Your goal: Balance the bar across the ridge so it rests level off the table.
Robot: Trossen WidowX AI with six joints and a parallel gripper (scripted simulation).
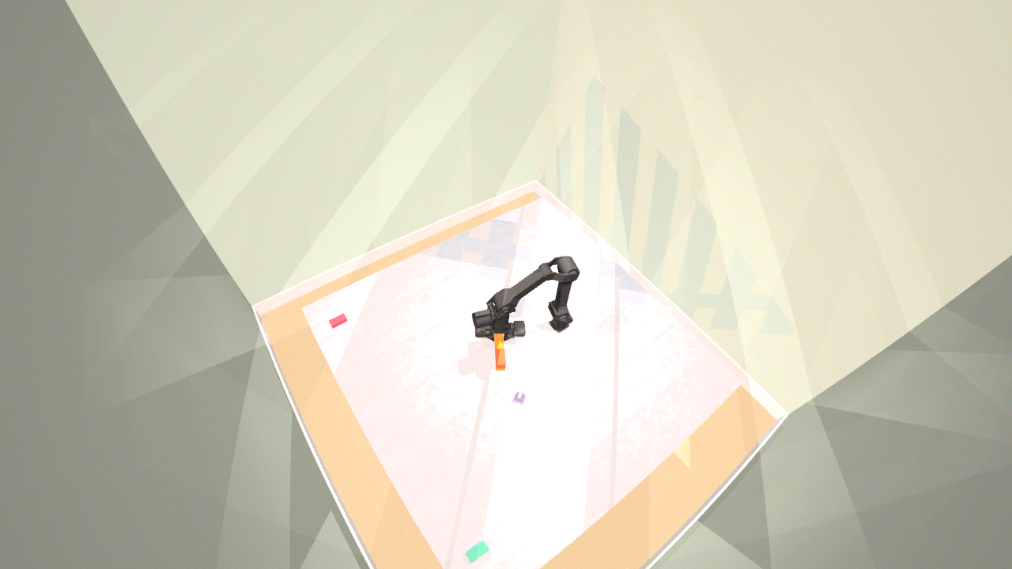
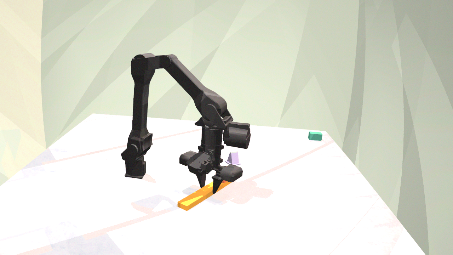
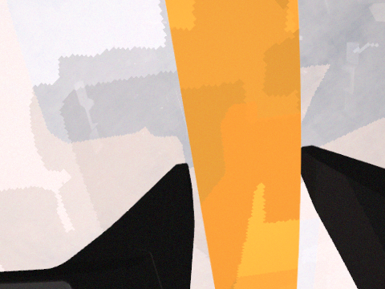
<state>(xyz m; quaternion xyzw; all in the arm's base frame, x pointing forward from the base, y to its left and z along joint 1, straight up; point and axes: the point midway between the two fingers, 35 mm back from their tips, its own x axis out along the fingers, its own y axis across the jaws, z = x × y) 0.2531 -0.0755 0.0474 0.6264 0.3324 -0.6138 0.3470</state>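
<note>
The orange-yellow bar (image 1: 499,338) (image 2: 190,199) (image 3: 241,60) lies flat on the table. A red-orange block (image 1: 500,358) sits on its end nearer the ridge and is mostly hidden by the gripper in the exterior view. My gripper (image 2: 208,190) (image 3: 245,167) points down with its fingers low on both sides of the bar, away from the block. The fingers are open only a little wider than the bar. A thin gap shows at the left finger in the wrist view; contact at the right finger is unclear. The small lilac ridge (image 1: 517,401) (image 2: 234,157) stands apart, beyond the block end.
A green block (image 1: 477,552) (image 2: 315,136) lies far off near a table edge. A red block (image 1: 337,320) lies near another edge in the top view. The arm's base (image 1: 560,322) (image 2: 135,168) stands to one side of the bar.
</note>
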